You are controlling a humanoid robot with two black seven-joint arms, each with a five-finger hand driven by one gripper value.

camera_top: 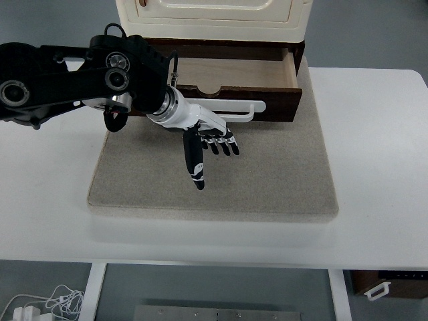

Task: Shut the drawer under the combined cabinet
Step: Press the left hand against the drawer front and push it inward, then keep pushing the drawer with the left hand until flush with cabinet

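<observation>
A cream cabinet (210,17) stands at the back on a dark wooden base. Its drawer (234,73) is pulled out toward me, showing a bare pale wood inside and a dark front panel (267,107) with a white bar handle (241,107). My left hand (210,144) comes in from the left on a black arm (67,80). It hovers just in front of the drawer front, below the handle, with fingers relaxed and thumb pointing down toward me. It holds nothing. The right arm is out of view.
The cabinet sits on a beige mat (214,174) on a white table (374,167). White cables (47,304) lie on the floor at lower left, and a dark box (388,284) sits at lower right.
</observation>
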